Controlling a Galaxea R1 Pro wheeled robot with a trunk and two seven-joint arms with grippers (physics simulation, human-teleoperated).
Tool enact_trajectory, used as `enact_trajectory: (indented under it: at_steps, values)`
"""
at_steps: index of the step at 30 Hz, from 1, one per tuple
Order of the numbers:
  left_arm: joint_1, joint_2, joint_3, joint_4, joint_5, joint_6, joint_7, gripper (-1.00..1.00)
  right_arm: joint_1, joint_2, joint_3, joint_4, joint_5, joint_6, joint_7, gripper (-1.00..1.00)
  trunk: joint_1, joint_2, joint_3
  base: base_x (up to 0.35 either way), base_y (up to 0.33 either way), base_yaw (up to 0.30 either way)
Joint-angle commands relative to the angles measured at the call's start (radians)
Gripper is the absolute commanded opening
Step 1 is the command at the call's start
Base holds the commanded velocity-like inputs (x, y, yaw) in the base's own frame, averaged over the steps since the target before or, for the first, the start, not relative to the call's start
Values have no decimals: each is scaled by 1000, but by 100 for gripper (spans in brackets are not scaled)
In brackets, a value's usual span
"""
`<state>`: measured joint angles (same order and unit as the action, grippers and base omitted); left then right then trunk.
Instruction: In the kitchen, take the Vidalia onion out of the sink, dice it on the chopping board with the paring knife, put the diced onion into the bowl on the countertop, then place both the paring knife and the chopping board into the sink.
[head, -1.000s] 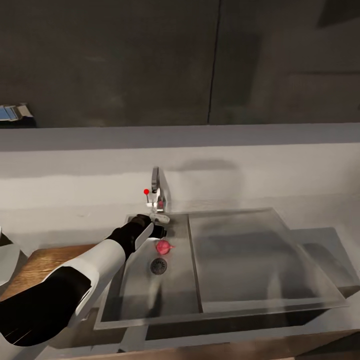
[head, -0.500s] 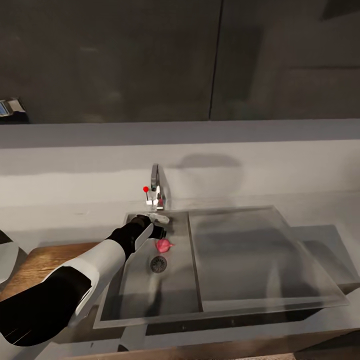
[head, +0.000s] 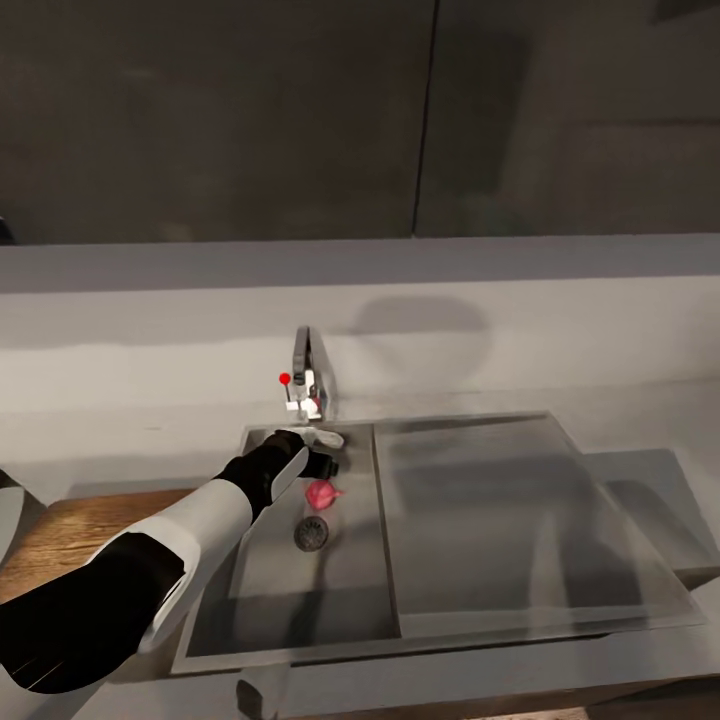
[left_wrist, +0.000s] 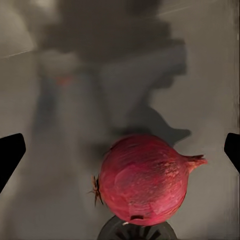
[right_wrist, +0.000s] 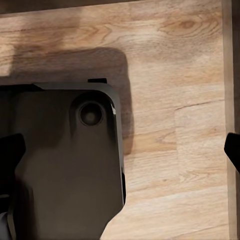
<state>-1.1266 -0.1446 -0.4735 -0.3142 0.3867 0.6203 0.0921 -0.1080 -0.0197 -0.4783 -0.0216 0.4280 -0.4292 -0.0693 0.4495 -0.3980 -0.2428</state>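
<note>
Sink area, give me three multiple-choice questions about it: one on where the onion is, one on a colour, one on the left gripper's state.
1. Where does the onion lie?
A. in the sink basin, beside the drain
B. on the drainboard
C. on the countertop

2. What colour is the tap's knob?
A. blue
B. red
C. green

3. How is the left gripper?
A. shut on the onion
B. holding a knife
C. open, over the onion

Answers: 1 A, the onion sits by the round drain. 2 B, a red ball beside the tap. 3 C, the left wrist view shows fingertips wide apart, clear of the onion.
</note>
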Motion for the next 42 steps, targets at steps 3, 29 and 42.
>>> enact_trajectory:
  at_steps: [3, 29, 42]
  values:
    - [-1, 0, -7, 10, 11, 4, -4, 100, -1, 0, -5, 2, 11, -3, -6, 100, 1, -2, -6, 6, -5, 0]
    - [-1, 0, -7, 30, 11, 4, -8, 100, -1, 1, -5, 2, 11, -3, -6, 100, 1, -2, -44, 0, 0, 0]
    - [-1, 0, -7, 33, 11, 4, -8, 100, -1, 0, -5, 2, 11, -3, -6, 100, 1, -2, -63, 0, 0, 0]
